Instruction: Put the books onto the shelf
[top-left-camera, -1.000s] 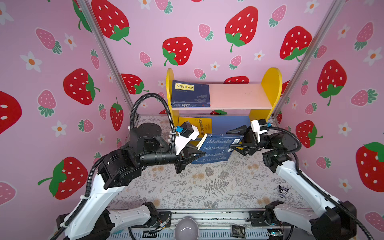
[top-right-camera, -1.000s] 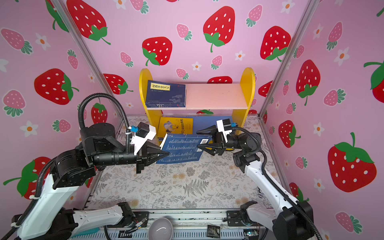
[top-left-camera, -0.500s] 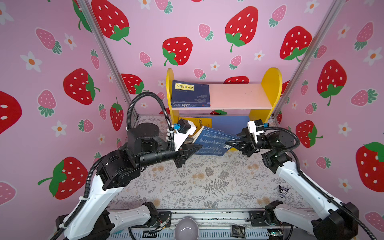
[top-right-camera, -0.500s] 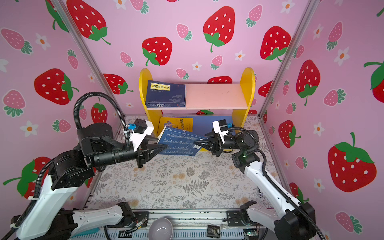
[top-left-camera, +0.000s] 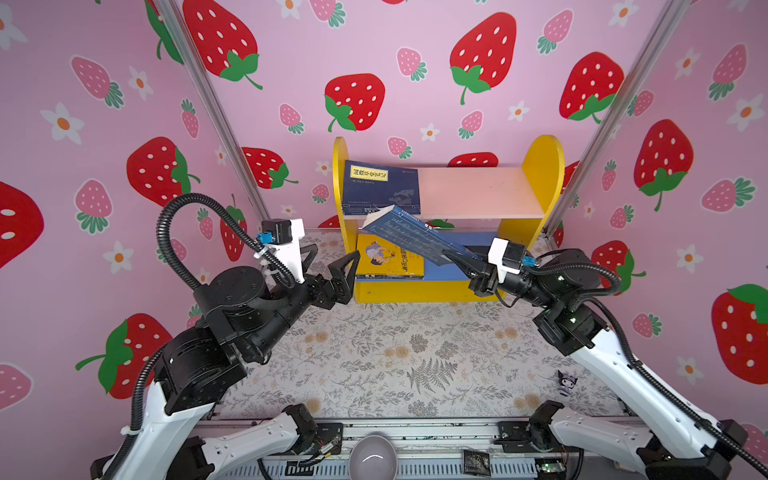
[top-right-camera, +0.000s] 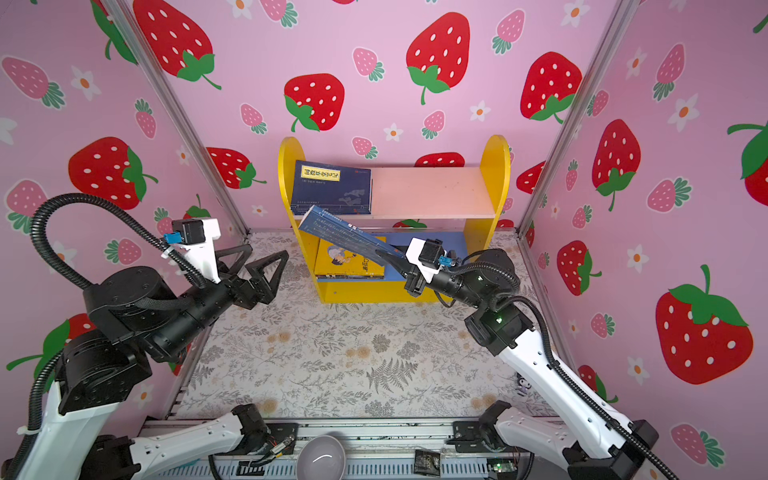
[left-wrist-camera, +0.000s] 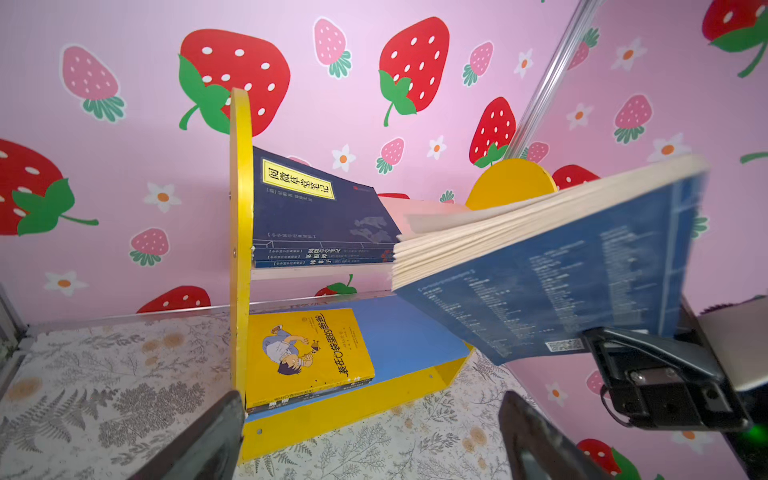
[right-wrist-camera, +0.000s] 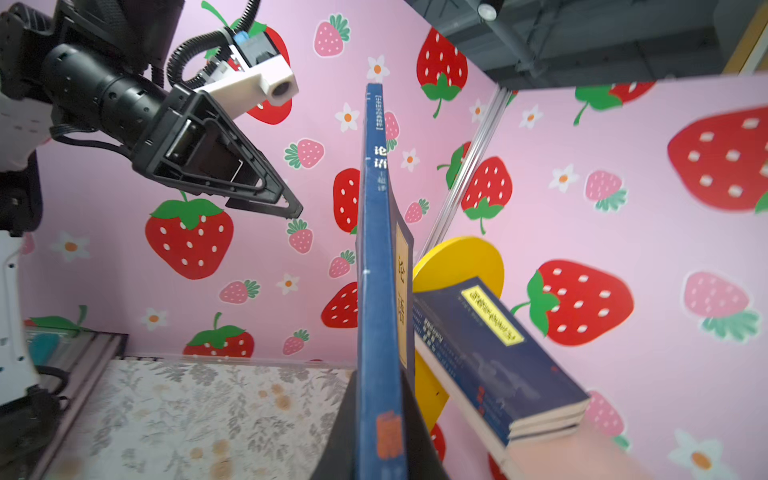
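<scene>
The shelf (top-left-camera: 536, 174) stands at the back, with a stack of navy books (top-left-camera: 380, 187) at the left end of its pink upper board and a yellow cartoon book (top-left-camera: 388, 259) on the blue lower board. My right gripper (top-left-camera: 449, 255) is shut on a blue book (top-left-camera: 409, 235), held tilted in the air with its far corner at the upper board's front edge. In the right wrist view the fingers clamp its spine (right-wrist-camera: 376, 291). My left gripper (top-left-camera: 332, 253) is open and empty, left of the shelf. The left wrist view shows the held book (left-wrist-camera: 540, 282) apart from it.
A floral mat (top-left-camera: 395, 353) covers the floor between strawberry-patterned walls. A grey bowl (top-left-camera: 372, 459) sits at the front rail. A small dark figurine (top-left-camera: 566, 382) stands near the right arm's base. Metal posts rise at both back corners.
My left gripper let go of the blue book, opened wide and drew back to the left. My right gripper shut on the book and raised it toward the shelf's upper board.
</scene>
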